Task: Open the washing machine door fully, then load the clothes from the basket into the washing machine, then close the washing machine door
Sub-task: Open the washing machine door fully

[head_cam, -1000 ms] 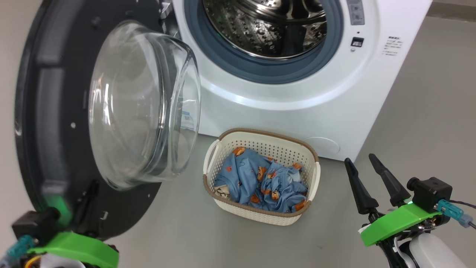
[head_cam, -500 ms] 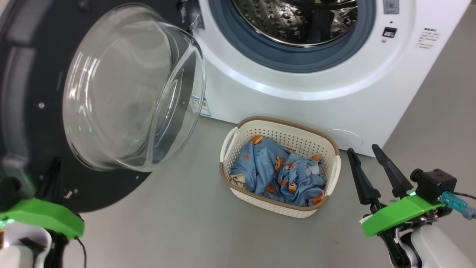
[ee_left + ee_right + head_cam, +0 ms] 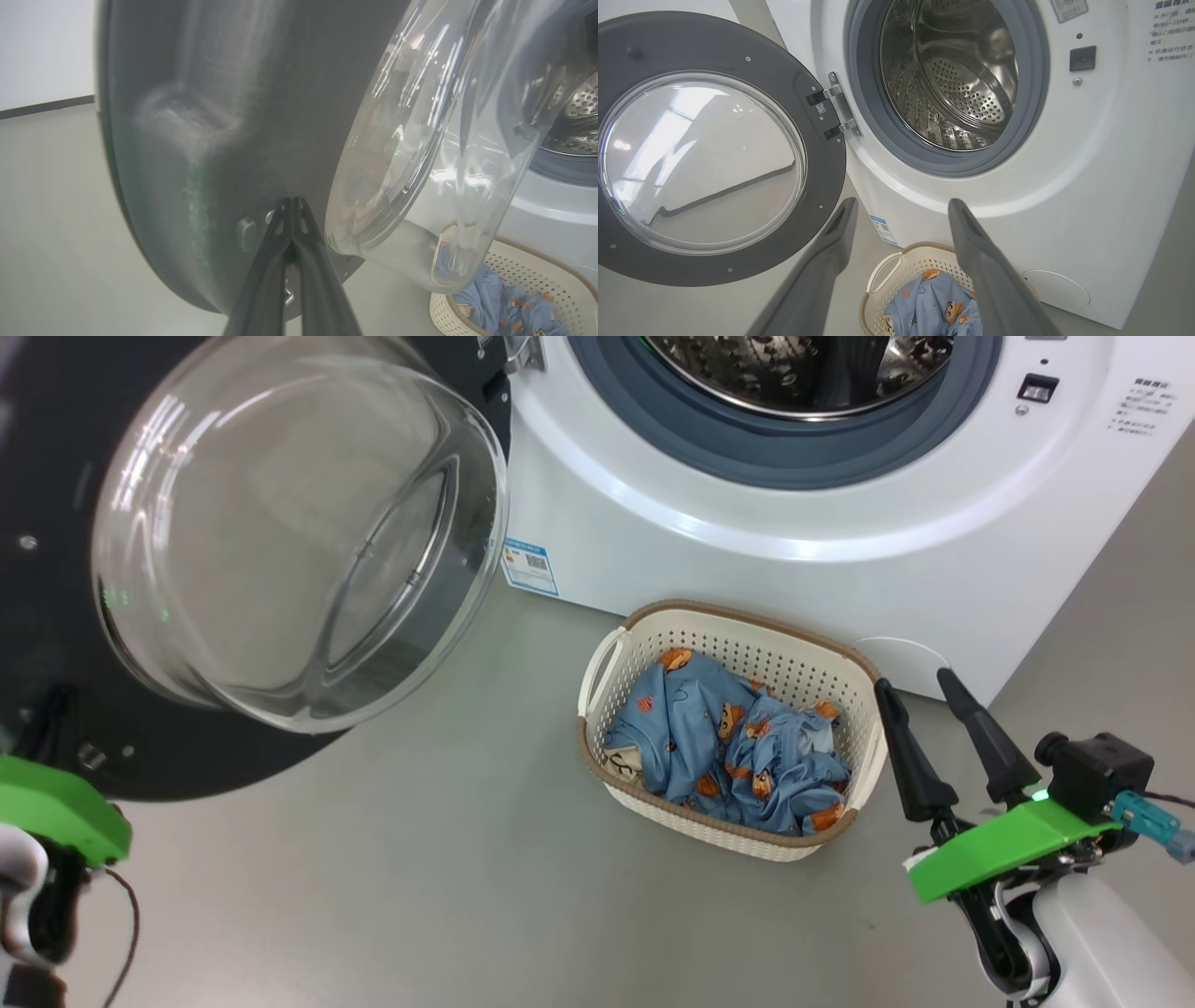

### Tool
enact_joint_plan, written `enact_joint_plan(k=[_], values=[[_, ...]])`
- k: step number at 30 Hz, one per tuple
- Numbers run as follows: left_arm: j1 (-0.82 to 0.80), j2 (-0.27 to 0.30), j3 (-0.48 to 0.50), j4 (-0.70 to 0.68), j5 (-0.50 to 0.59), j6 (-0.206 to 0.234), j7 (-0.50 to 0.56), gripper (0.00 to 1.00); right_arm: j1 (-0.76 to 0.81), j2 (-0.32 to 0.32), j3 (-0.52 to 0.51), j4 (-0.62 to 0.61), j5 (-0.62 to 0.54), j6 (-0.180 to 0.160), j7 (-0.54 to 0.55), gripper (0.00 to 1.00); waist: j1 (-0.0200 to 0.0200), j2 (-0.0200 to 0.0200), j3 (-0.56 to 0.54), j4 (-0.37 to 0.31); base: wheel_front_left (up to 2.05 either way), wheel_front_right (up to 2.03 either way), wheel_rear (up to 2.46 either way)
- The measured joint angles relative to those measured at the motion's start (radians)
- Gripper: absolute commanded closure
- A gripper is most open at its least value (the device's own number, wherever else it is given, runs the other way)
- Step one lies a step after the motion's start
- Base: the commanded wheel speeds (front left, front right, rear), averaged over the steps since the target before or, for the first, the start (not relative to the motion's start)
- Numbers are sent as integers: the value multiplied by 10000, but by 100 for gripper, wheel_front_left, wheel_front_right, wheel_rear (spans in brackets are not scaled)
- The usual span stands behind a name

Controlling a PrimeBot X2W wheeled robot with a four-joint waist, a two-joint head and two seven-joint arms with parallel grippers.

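Note:
The washing machine stands with its steel drum exposed. The washing machine door hangs open to the left on its hinge, glass bowl bulging toward me. My left gripper is shut with nothing in it. Its tips lie close against the door's black inner rim beside the glass; I cannot tell whether they touch. The basket sits on the floor before the machine, holding the blue bear-print clothes. My right gripper hovers open just right of the basket, and its empty fingers frame the machine front.
Grey floor spreads around the basket. A blue label sticker and a round service cap mark the machine's lower front. A pale wall with a dark baseboard lies behind the door.
The head camera has shifted, sliding the scene right and up. The door has swung wider open, its glass now facing me more. The left arm has gone further left; the right gripper stays open.

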Motion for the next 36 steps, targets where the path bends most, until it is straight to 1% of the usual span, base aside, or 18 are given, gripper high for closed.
enact_joint_plan(k=[3,8,9,13,18,29,36], values=[[-499,88,-81,589,69,-119,-115,100,-164,-31,4,0,-10,0,0,0,0,0,120,22,0,0,0],[-1211,136,-268,1427,341,-182,-305,100,-297,-36,-6,2,-10,0,0,0,0,0,252,26,0,0,0],[-1211,136,-268,1427,341,-182,-305,100,-297,-36,-6,2,-10,0,0,0,0,0,252,26,0,0,0],[-1685,173,-418,2096,426,-343,-485,100,-331,52,-21,4,-10,0,0,0,0,0,304,17,0,0,0],[-2122,238,-523,2727,564,-349,-913,100,-334,151,-13,4,-10,0,0,0,0,0,319,-62,0,0,0],[-2543,297,-721,3791,604,-596,-1432,100,-331,165,-23,6,-10,0,0,0,-1,0,104,-165,0,0,0],[-2581,309,-825,4096,604,-748,-1666,100,-326,186,-21,6,-8,0,0,0,-1,0,-69,-206,0,0,0]])
